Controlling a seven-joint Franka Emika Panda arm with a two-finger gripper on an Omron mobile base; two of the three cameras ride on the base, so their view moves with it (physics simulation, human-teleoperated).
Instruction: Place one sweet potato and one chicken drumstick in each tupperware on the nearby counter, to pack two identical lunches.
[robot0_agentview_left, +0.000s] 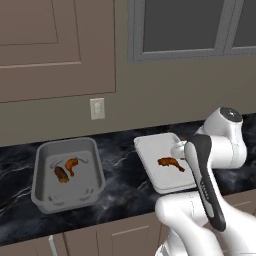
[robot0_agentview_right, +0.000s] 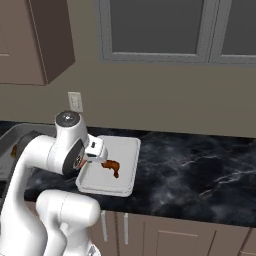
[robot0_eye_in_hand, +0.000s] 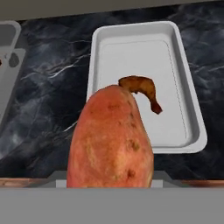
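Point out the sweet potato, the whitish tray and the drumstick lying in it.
sweet potato (robot0_eye_in_hand: 111, 140), hand view, middle of its skin.
whitish tray (robot0_eye_in_hand: 131, 57), hand view, bare floor.
drumstick (robot0_eye_in_hand: 141, 87), hand view, meaty end.

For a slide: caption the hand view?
Gripper holds orange sweet potato above white plastic tray containing one brown chicken drumstick.

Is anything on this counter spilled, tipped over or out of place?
Nothing stands out. The grey tub and the white tray sit flat on the counter, each with a drumstick inside. The gripper holds a sweet potato.
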